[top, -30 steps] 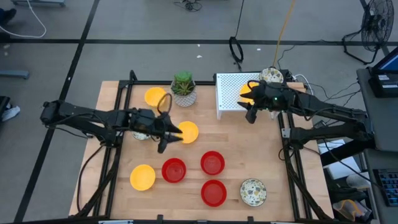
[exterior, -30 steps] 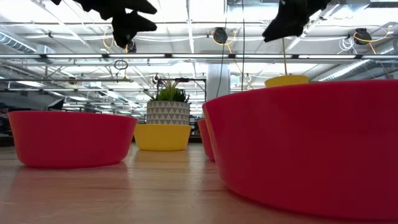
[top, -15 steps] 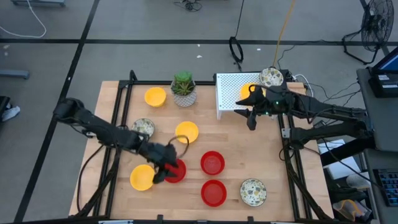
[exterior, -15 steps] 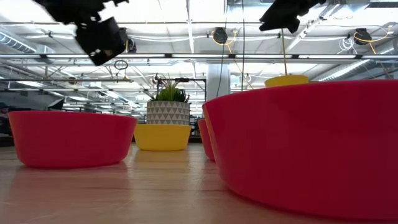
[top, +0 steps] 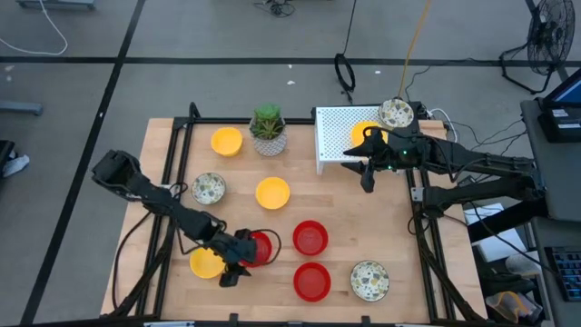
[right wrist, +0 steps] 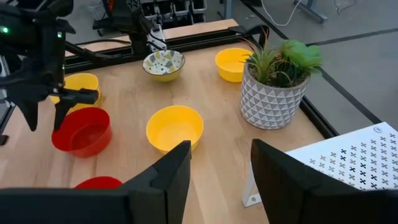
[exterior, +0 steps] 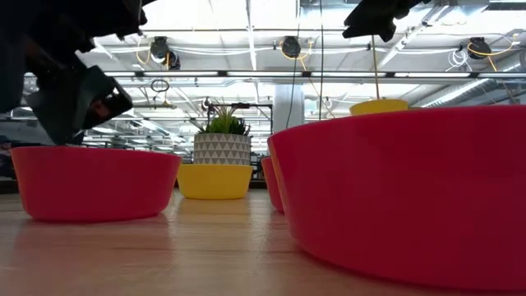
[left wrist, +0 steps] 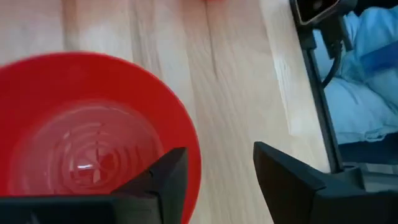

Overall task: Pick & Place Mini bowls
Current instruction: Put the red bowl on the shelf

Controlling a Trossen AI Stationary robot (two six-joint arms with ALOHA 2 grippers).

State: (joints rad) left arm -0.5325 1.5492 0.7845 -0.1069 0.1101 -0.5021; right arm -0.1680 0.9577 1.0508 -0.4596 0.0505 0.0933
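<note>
- High view: left end effector (top: 234,263) low over the near-left part of the wooden bench (top: 336,204), at the small glossy red bowl (top: 257,248); a plain yellow bowl (top: 205,262) just beside it, close to the bench's near-left edge.
- Two more red bowls (top: 310,237) (top: 312,281) mid-bench, speckled cream bowl (top: 369,279) near the front-right corner; open wood between them.
- Yellow bowl (top: 272,193) centre, speckled bowl (top: 209,188) left, yellow bowl (top: 226,141) by the potted green plant (top: 268,128) at the back.
- White perforated rack (top: 338,133) back right holds a yellow bowl (top: 365,133); a speckled bowl (top: 397,113) sits at its far corner. Right end effector (top: 362,163) hovers beside the rack.
- Low view: red bowls fill the foreground; left end effector (exterior: 72,99) just above one.
- Left wrist view: fingers (left wrist: 168,180) apart, straddling the red bowl's rim, nothing clamped.
- Right wrist view: fingers (right wrist: 171,171) spread, empty.
</note>
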